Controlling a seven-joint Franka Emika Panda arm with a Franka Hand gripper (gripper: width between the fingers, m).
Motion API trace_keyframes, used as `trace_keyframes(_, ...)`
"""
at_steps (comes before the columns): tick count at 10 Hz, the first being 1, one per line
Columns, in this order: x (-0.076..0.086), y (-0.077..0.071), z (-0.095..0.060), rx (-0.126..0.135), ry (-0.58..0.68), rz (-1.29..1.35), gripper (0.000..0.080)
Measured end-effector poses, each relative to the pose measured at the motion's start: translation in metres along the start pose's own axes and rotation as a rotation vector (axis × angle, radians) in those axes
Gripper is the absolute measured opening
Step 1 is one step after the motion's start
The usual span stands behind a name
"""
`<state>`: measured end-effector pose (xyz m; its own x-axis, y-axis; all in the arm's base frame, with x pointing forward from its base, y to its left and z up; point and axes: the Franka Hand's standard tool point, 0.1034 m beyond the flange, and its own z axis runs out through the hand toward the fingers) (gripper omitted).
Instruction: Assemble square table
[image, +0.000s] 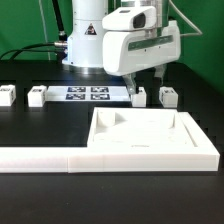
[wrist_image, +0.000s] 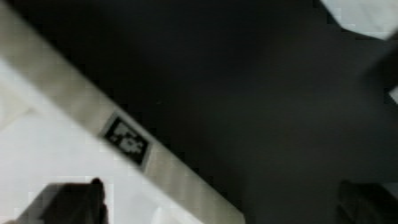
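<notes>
Nearest the camera, a long white barrier (image: 40, 158) lay across the black desk (image: 40, 125). The tabletop slab (image: 145, 137) sat directly behind it, toward the exterior view's right, with its raised rim up and its front edge apparently pressed against the barrier. That placement probably braced the slab so it would not slide while legs were fitted.

Behind the slab ran a row of four short white legs, all loose on the desk and none fitted. Two stood at the exterior view's left (image: 8, 95) (image: 38, 96) and two at its right (image: 138, 96) (image: 168, 96). The flat marker board (image: 87, 94) lay between the two pairs.

The tool (image: 146, 84) hung low over the right-hand pair, pointing down, with one dark finger just above the inner leg (image: 138, 96). This looked like lining up to pick up that leg.

In the wrist view the fingers (wrist_image: 71, 203) stood wide apart with only dark desk and a blurred tagged white strip (wrist_image: 125, 138) below them. The tool was spread wide and gripped nothing. Which part the strip belonged to could not be told.

Farthest back stood the white arm (image: 88, 35) before a green backdrop.
</notes>
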<state>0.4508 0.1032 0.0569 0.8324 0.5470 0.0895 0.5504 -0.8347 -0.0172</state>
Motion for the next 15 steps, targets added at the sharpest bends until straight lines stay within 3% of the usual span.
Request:
trace_keyframes(5,0.004,-0.013,0.002,0.028,0.006,0.408,0.0649)
trace_keyframes(8,0.005,-0.048,0.006,0.038,-0.015,0.606,0.0649)
trace_keyframes(10,-0.002,-0.066,0.011,0.040,-0.029,0.569,0.0649)
trace_keyframes(12,-0.002,-0.064,0.011,0.043,-0.047,0.566,0.0649)
trace_keyframes(15,-0.006,-0.066,0.010,0.068,-0.230,0.558,0.0649)
